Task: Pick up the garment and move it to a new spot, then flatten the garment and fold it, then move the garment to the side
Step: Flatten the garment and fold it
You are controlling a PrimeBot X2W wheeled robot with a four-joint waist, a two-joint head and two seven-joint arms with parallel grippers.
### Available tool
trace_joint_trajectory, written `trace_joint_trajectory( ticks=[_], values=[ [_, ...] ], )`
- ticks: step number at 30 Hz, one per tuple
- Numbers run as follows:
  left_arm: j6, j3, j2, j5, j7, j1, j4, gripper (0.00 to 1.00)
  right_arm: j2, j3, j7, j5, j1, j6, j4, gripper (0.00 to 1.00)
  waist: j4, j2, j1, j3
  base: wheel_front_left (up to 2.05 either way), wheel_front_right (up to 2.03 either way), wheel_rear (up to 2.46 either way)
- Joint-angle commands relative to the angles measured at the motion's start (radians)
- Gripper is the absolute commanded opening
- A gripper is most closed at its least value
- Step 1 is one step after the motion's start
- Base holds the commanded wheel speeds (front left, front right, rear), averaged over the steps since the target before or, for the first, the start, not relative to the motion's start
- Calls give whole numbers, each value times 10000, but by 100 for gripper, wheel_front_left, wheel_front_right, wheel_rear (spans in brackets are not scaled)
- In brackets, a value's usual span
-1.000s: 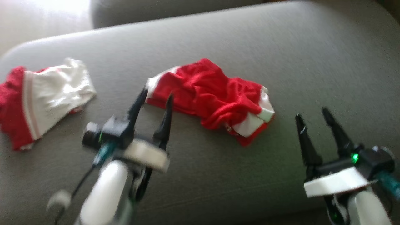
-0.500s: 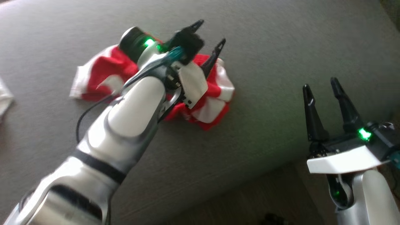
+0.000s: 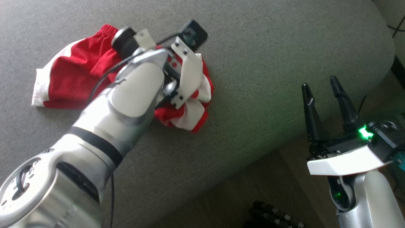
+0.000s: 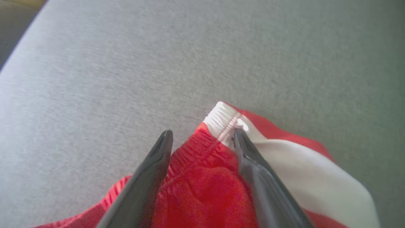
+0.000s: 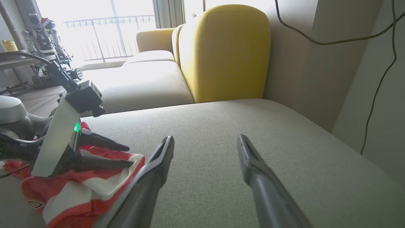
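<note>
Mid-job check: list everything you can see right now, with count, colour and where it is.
garment: one, red with white panels, crumpled on the seat cushion under the left arm
seat cushion: one, grey, bears the garment
sofa: one, yellow, beyond the cushion
cable: black, on the wall beside the cushion; count unclear
floor: brown wood, in front of the cushion
dark object: one, black, on the floor; too unclear to name
left gripper: one, dark jaws open, astride the garment's waistband
right gripper: one, dark jaws open and empty, near the cushion's front edge, apart from the garment
</note>
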Motion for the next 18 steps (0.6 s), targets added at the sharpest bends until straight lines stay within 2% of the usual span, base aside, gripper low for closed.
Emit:
trace_joint_trajectory(
  ticks=[1, 2, 3, 4, 5, 10, 13, 18],
  values=[
    [17, -185, 77, -302, 339, -398, -268, 100, -112, 164, -63, 42, -239, -2, -348, 100, 10, 0, -1, -43, 0, 0, 0],
    [17, -386, 77, -484, 522, -363, -344, 100, -112, 150, -63, 49, -235, -2, -337, 100, 28, 0, -1, -77, 0, 0, 0],
    [16, -604, 77, -676, 692, -330, -448, 51, -112, 136, -63, 51, -226, -2, -324, 100, 54, 0, -1, -121, 0, 0, 0],
    [16, -811, 77, -896, 850, -299, -561, 7, -112, 130, -63, 57, -214, -2, -316, 100, 84, 0, -1, -169, 0, 0, 0],
    [16, -1033, 76, -1149, 995, -269, -712, 0, -112, 125, -63, 64, -204, -2, -313, 100, 112, 0, -1, -219, 0, 0, 0],
    [16, -1650, 76, -2041, 1303, -356, -1229, 0, -112, 93, -63, 26, -203, -2, -367, 100, 258, 0, -1, -452, 0, 0, 0],
    [16, -1287, 76, -2578, 16, -543, -1651, 0, -112, 93, -63, -2, -203, -2, -359, 100, 356, 0, -1, -645, 0, 0, 0],
    [34, 213, 76, -4329, -1741, -773, -2283, 0, -112, 146, -63, 13, -126, -2, -266, 100, 467, 0, -1, -1054, 0, 0, 0]
  ],
)
